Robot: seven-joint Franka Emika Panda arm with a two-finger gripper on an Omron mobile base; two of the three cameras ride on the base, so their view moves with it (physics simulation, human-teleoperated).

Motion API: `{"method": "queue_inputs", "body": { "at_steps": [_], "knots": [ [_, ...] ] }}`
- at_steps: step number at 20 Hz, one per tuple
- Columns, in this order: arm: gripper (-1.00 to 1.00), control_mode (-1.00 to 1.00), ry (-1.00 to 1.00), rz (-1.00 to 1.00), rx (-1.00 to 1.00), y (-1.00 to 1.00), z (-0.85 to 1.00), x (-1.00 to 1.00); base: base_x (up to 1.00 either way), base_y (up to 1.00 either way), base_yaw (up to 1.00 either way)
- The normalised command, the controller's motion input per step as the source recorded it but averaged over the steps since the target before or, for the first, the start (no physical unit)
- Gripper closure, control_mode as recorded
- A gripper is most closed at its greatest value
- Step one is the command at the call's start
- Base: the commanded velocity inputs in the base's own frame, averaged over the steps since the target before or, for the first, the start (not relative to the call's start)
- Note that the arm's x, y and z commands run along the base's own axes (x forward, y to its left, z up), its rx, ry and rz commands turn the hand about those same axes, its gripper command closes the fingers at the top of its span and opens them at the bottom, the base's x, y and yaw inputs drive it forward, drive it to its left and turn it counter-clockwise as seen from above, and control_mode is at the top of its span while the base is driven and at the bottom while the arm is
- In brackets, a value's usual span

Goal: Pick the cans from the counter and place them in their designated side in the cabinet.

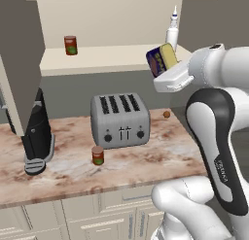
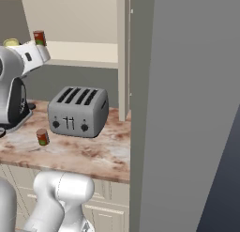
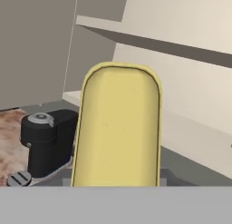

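Observation:
A blue can with a yellow top (image 1: 160, 59) is tilted in the air in front of the cabinet shelf (image 1: 112, 57), near its right end, with my gripper (image 1: 168, 69) shut on it. In the hand view its yellow top (image 3: 117, 128) hides the fingertips. In the right base view the yellow top (image 2: 11, 42) peeks above the hand. A red-brown can with a green patch (image 1: 71, 45) stands upright on the left part of the shelf, also seen from the right (image 2: 39, 37). Another red-brown can (image 1: 97, 155) stands on the marbled counter (image 1: 146, 161) in front of the toaster.
A grey four-slot toaster (image 1: 120, 120) sits mid-counter. A black coffee machine (image 1: 36, 137) stands at the left. A tall white squeeze bottle (image 1: 172, 32) stands on the shelf just behind the held can. The open grey-brown cabinet door (image 2: 187, 109) looms at the left.

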Motion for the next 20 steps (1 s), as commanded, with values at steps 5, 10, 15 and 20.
{"method": "queue_inputs", "body": {
  "at_steps": [5,10,15,20],
  "knots": [
    [1.00,-1.00,-0.03,0.00,0.02,0.06,0.10,0.14,0.00,0.00,0.00],
    [1.00,-1.00,0.00,0.00,0.02,0.10,0.12,0.15,0.00,0.00,0.00],
    [1.00,-1.00,0.04,0.00,0.02,0.07,0.09,0.13,0.00,0.00,0.00],
    [1.00,-1.00,0.01,0.00,0.01,0.06,0.00,0.11,0.00,0.00,0.00]
  ]
}}
